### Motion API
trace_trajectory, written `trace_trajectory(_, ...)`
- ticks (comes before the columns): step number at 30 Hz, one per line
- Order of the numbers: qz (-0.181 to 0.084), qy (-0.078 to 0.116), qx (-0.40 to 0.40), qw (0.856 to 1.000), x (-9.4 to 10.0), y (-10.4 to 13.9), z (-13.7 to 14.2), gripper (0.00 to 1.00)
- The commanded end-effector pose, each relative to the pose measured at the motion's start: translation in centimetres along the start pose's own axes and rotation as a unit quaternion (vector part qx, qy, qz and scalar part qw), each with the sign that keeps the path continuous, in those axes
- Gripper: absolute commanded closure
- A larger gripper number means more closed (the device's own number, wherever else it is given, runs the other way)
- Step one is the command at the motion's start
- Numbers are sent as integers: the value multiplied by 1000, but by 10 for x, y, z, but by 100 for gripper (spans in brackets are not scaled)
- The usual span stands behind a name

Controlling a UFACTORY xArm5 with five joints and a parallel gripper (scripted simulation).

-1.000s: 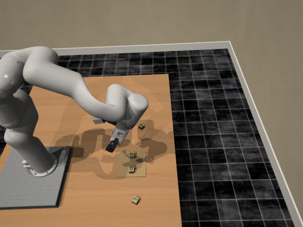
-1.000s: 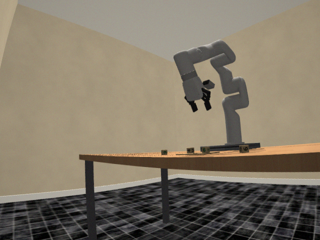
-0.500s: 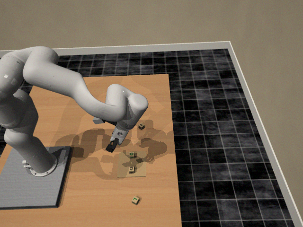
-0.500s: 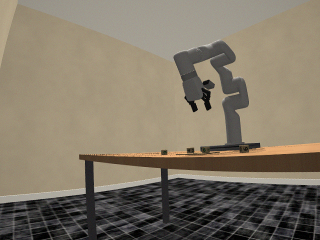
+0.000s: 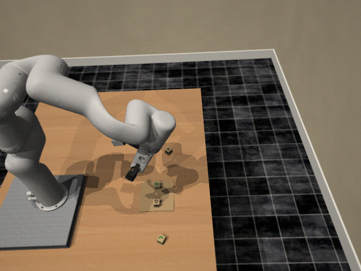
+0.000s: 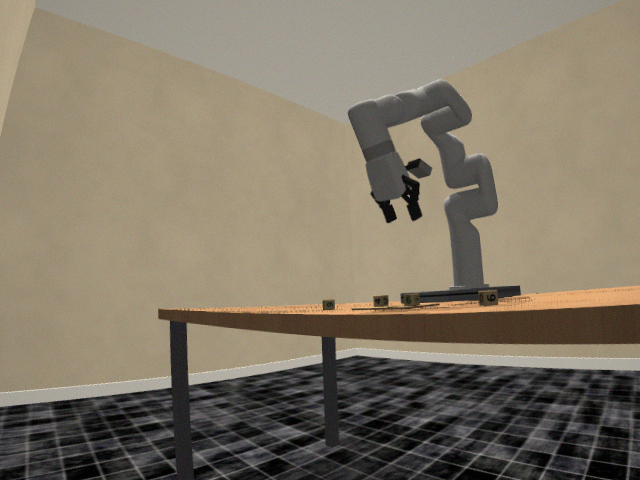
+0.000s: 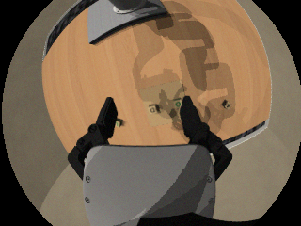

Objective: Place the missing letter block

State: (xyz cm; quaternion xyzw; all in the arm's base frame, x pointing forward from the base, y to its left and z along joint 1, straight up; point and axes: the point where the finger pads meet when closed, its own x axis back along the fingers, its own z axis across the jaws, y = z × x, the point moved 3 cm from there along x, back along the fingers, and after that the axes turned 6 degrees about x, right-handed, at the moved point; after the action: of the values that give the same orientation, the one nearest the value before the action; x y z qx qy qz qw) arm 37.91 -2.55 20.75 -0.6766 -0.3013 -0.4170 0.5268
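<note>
Hovering high, fingers (image 5: 132,173) (image 6: 388,212) spread wide and holding nothing!
And the L block (image 5: 161,239) (image 6: 328,304) (image 7: 118,123) sits off the mat (image 5: 147,204) (image 7: 162,120), out on the bare bench (image 5: 116,233) (image 6: 258,321) (image 7: 71,94), beyond the D block's (image 5: 157,202) (image 6: 381,300) (image 7: 153,109) side.

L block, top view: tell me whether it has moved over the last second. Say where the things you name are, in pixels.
No; the L block (image 5: 161,239) (image 6: 328,304) (image 7: 119,123) shows no visible shift against the edge of the table (image 5: 101,253) (image 6: 361,325) (image 7: 71,94).
</note>
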Motion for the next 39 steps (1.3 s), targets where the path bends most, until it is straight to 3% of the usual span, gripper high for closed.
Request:
trace_trajectory(1, -7, 1, -31, 999, 3, 0, 1, 0)
trace_trajectory(13, -37, 14, -212, 977, 12, -2, 4, 0)
trace_trajectory(15, -37, 14, -212, 977, 12, -2, 4, 0)
trace_trajectory(23, -55, 31, -342, 937, 19, -3, 6, 0)
trace_trajectory(30, -67, 48, -439, 895, 24, -5, 8, 0)
trace_trajectory(32, -67, 48, -439, 895, 24, -5, 8, 0)
trace_trajectory(34, -71, 57, -486, 869, 27, -5, 9, 0)
trace_trajectory(39, -76, 71, -544, 833, 30, -6, 10, 0)
